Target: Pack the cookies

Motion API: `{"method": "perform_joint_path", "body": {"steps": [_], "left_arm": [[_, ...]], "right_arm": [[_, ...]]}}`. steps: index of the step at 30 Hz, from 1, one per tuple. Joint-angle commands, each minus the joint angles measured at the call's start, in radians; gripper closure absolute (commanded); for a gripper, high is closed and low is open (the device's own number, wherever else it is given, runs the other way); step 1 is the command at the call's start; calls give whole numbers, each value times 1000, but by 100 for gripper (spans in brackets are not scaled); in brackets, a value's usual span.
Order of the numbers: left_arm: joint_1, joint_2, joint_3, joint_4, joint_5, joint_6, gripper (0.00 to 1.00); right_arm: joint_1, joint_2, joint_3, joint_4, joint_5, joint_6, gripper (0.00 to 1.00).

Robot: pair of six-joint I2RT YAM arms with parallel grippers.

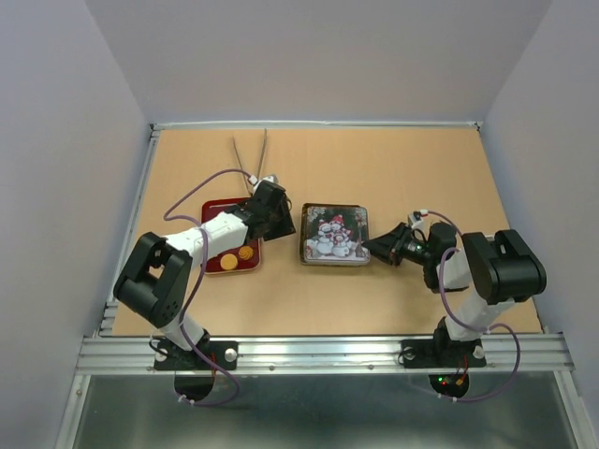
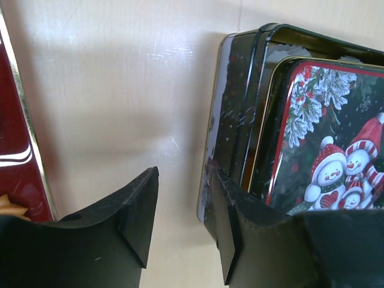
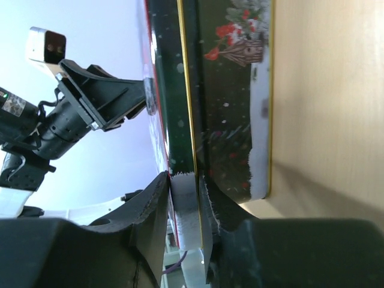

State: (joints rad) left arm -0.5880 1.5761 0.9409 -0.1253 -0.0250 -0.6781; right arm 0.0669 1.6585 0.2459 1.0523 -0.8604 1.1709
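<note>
- Top external view: snowman tin (image 1: 335, 235) sits between the two arms, lid ajar; contents hidden, so impossible to tell what is inside.
- Likely trouble here, as a judgement: lid lifts crooked or jams, since only the right gripper (image 3: 186, 201) pinches its rim; whole tin may tip or drag across the table (image 1: 374, 168) if the base is not held down.
- Right wrist view: fingers closed on the lid's edge at the tin's right side, one finger above the rim, one below; thin hold, could slip off.
- Left wrist view: left gripper (image 2: 183, 222) spread open, empty; tin's left wall touches or sits just beside the outer face of the right-hand finger (image 2: 225, 234), not between the fingers. Could shove the tin toward the right gripper instead of bracing it.
- Red tray (image 1: 213, 267) lies behind and below the left fingers, on their far side from the tin.
- Cookies (image 1: 236, 257): two orange ones visible in the tray's near part, the rest of the tray hidden under the arm; a sliver of orange shows at the left edge of the left wrist view. None packed yet, judging by the only partly open tin.
- Tongs (image 1: 251, 152) lie beyond the left fingers, well apart from the tin.
</note>
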Motion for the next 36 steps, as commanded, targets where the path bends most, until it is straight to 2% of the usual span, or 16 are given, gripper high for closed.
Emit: {"method": "perform_joint_path", "body": {"steps": [1,5,27,29,32,36], "left_arm": [[-4,4,-14,44,20,-9,49],[-6,5,-19,49,20,-9,49],[-64,53,-14,102,82,-17,50],[-65,55,-16,105,83,-17,50],[-67,59,-16,110,86,-15,50],[-67,62,-13,113,86,-14,50]], "right_arm": [[13,40,-28,21,41,-28,71],[14,56,-23,29,47,-25,66],[36,32,50,32,74,36,64],[39,35,61,31,70,38,60],[47,40,79,31,73,42,41],[59,41,96,26,78,42,30]]}}
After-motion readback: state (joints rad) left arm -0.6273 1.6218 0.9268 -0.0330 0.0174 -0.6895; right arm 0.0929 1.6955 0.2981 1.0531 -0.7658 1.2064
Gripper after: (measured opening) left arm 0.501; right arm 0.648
